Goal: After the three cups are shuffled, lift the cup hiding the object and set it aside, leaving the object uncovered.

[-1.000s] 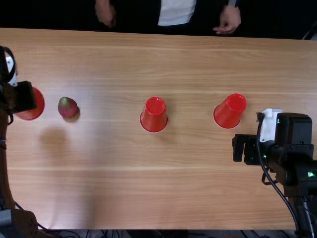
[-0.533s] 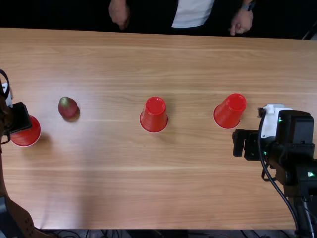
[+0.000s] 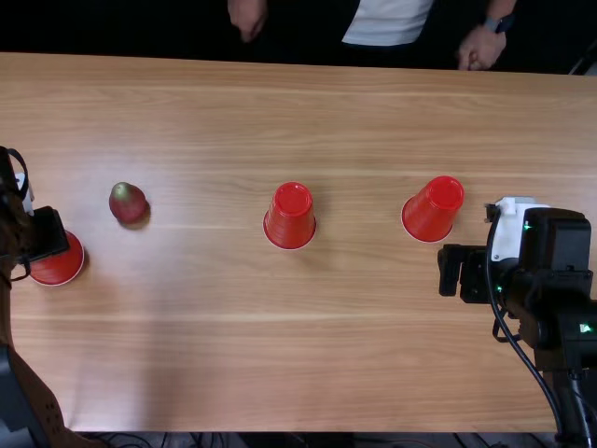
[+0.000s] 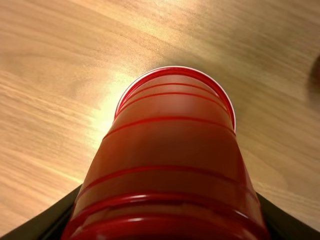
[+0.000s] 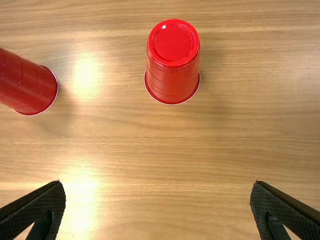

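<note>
gripping a red cup point(image 3: 60, 267), left pincer point(image 3: 45, 239) sits near fruit point(image 3: 128, 203).

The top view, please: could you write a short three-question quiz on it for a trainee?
1. True or false: the red-green object lies uncovered on the table.
2. The left gripper is shut on: A the object, B a red cup, C nothing.
3. How many other cups stand upside down with no gripper on them?

Key:
1. True.
2. B.
3. Two: the middle cup and the right cup.
</note>
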{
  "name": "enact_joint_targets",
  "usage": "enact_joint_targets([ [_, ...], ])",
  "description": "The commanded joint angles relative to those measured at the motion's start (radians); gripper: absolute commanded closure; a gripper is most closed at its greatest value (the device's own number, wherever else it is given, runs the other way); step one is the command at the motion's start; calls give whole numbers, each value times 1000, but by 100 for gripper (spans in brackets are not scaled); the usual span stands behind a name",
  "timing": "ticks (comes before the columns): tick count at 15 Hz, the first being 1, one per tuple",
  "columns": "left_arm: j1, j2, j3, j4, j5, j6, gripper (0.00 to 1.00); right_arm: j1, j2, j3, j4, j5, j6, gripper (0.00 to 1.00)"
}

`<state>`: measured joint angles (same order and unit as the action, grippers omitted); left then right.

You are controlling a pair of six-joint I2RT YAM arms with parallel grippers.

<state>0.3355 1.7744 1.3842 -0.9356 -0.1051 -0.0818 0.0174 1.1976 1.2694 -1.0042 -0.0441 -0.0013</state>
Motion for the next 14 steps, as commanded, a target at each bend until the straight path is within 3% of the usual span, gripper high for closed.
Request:
enact_joint_targets([
  [1, 14, 37, -22, 2, -7, 1, 0, 7, 2, -7, -4, 2, 3, 0],
  [6, 19, 25, -11, -14, -5, -1, 0, 6, 2, 1, -6, 2, 3, 0],
  [11, 0, -260, 3, -9, 4, -7, 0, 6, -7, -8, -6, 2, 3, 0],
  [14, -89, -371, 3, -14, 9, -7, 0, 6, -9, -10, -6, 2, 3, 0],
])
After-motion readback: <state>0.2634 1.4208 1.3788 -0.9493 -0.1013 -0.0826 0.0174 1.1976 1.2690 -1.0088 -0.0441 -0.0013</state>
